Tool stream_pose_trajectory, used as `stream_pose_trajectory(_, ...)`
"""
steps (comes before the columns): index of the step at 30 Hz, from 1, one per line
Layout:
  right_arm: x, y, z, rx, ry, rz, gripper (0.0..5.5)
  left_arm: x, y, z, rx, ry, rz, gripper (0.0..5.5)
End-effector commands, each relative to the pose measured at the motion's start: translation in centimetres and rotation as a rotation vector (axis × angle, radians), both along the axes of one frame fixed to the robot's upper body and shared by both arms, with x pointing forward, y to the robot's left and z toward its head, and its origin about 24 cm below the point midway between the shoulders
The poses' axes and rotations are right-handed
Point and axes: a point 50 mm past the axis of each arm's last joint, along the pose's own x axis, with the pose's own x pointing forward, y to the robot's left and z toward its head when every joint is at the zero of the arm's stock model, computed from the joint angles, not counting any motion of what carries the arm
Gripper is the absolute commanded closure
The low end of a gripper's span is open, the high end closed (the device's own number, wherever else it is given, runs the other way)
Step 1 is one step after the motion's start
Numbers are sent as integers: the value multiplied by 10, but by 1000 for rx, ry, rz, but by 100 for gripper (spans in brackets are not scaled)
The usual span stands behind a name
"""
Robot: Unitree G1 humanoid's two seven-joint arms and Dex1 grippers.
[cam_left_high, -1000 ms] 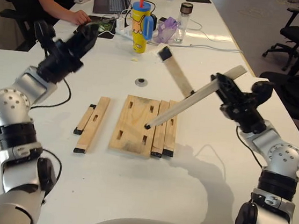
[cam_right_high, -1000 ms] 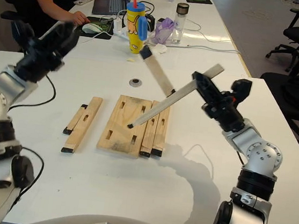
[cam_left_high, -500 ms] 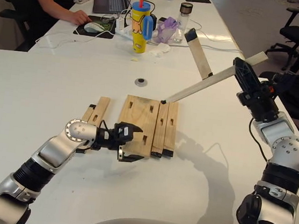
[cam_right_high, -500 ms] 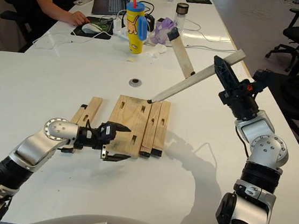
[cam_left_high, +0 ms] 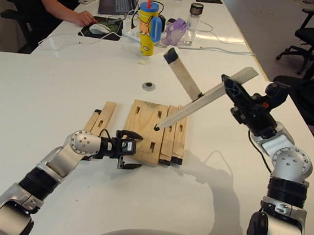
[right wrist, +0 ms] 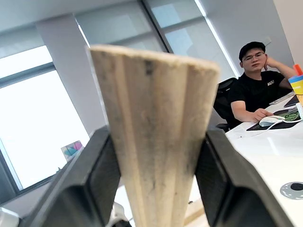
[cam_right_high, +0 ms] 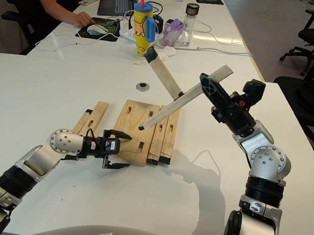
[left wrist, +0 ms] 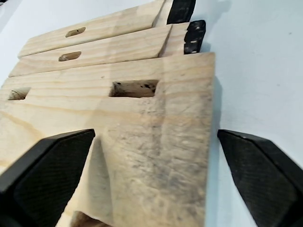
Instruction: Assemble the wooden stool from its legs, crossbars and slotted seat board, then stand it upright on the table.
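Two arms over the table [cam_left_high: 46, 93]. Right jaws, clamped on a leg [cam_left_high: 195, 106], have swung its dark tip back down over the seat board [cam_left_high: 141, 130]; left jaws, wide open, have crept in to straddle the board's near corner, presumably bracing it for insertion.

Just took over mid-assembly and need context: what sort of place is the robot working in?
Most likely a shared office or lab workspace: long white tables, an open laptop on the far one, and swivel office chairs alongside.
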Motion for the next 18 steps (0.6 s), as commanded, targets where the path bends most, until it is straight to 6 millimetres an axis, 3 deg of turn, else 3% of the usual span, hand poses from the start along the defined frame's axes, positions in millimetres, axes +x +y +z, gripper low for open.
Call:
stream_pose_trajectory(1,2,13,-9,-134,-43,44,346,2,20,-19,163,44,42,70)
stream_pose_trajectory(6,4,25,-19,-199,-67,106,346,6,26,-24,195,66,49,70)
stream_pose_trajectory(18,13,39,-22,-222,-125,132,346,-7,15,-40,178,150,24,70)
